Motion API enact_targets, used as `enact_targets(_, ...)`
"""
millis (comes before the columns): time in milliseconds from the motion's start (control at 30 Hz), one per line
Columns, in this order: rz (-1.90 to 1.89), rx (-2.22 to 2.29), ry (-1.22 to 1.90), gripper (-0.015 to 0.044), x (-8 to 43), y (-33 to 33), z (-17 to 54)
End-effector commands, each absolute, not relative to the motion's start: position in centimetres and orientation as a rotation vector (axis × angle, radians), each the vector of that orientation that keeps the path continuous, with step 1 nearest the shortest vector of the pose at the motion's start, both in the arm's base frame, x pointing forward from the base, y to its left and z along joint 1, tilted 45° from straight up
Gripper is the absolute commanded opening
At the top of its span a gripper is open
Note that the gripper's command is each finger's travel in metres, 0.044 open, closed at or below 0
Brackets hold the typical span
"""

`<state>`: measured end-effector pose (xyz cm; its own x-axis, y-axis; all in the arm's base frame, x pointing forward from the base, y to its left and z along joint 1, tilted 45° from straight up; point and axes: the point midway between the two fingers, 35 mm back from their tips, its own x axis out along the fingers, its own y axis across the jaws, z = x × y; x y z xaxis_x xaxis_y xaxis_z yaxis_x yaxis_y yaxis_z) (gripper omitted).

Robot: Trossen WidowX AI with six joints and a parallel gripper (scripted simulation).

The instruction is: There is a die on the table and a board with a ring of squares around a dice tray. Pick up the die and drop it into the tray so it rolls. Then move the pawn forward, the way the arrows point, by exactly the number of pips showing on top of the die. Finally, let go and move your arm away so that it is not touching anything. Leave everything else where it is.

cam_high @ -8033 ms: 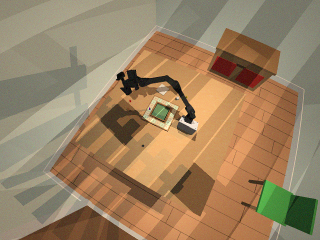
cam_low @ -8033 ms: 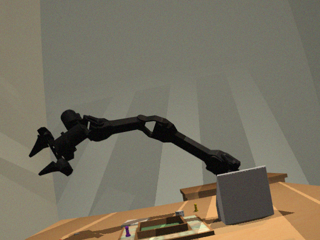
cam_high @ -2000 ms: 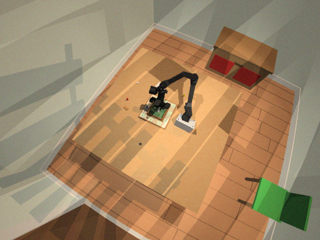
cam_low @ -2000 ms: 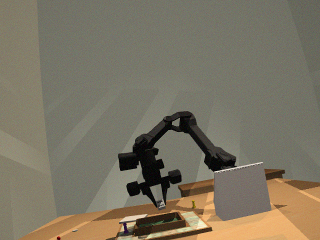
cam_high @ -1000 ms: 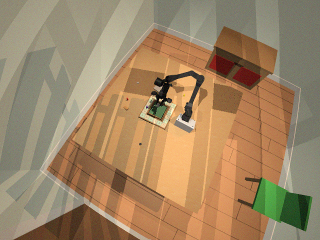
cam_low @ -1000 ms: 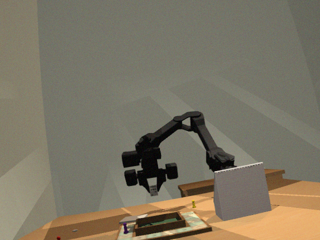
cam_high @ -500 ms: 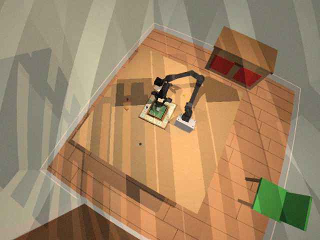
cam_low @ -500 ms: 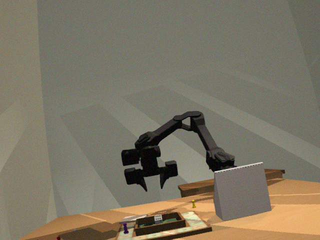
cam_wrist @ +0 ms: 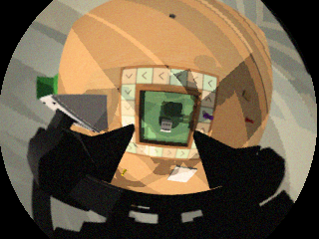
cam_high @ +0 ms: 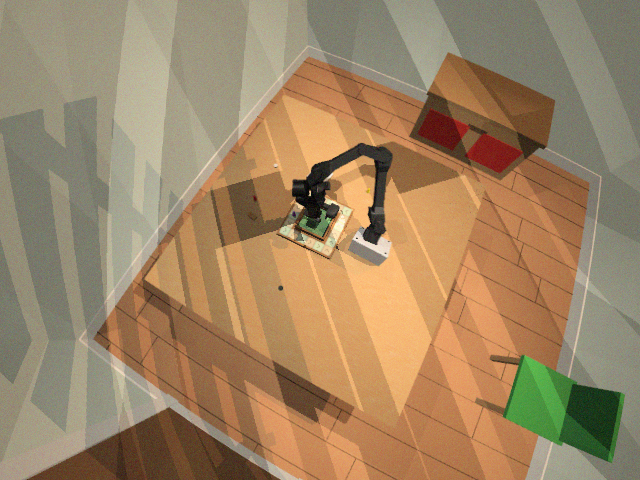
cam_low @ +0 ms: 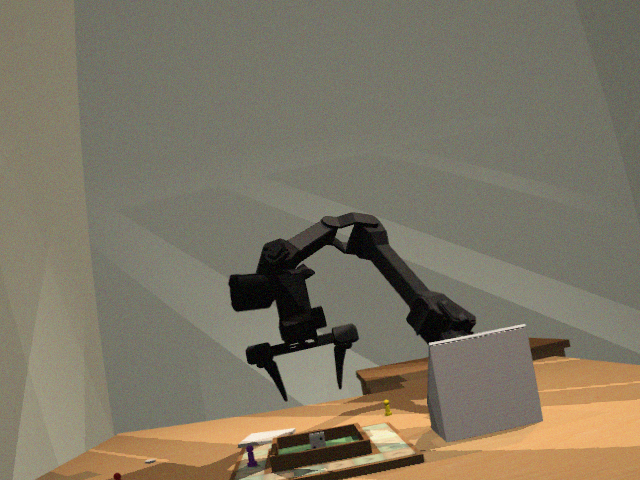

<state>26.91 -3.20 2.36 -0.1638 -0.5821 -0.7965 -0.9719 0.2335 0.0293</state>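
Observation:
My gripper point(cam_low: 312, 393) point(cam_wrist: 164, 129) is open and empty, high above the tray. The white die point(cam_low: 316, 440) point(cam_wrist: 166, 124) is inside the walls of the dice tray point(cam_low: 320, 457) point(cam_wrist: 166, 144), below my fingers; I cannot tell whether it lies still. The pips on its top are too small to read surely. The board point(cam_low: 408, 457) point(cam_wrist: 145, 76) surrounds the tray with arrowed squares. A purple pawn point(cam_high: 294, 213) point(cam_low: 251, 456) point(cam_wrist: 207, 116) stands on the ring, at the right side in the wrist view. In the top view my arm hides part of the tray.
A yellow pawn point(cam_high: 368, 190) point(cam_low: 387, 408) point(cam_wrist: 124, 172) stands off the board. A white flat piece point(cam_low: 266, 437) point(cam_wrist: 182, 173) lies beside the board. A red piece point(cam_high: 254, 197) point(cam_wrist: 249, 119), a brown piece point(cam_high: 252, 215) and a dark round piece point(cam_high: 280, 288) point(cam_wrist: 172, 16) lie farther out.

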Motion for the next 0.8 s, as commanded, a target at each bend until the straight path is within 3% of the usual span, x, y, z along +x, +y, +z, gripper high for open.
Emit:
enact_targets(0,0.637,-1.542,1.895,0.044,27.2,-3.5,2.2)
enact_targets(67,0.721,-1.47,1.861,0.044,26.9,-3.1,2.1)
enact_targets(367,-0.072,-1.002,1.821,0.0204,33.7,-4.5,0.5)
enact_targets(533,-0.526,-0.676,1.672,0.02,37.6,-5.8,-1.2)
enact_targets(767,-0.583,-0.632,1.646,0.02,38.0,-6.0,-1.3)
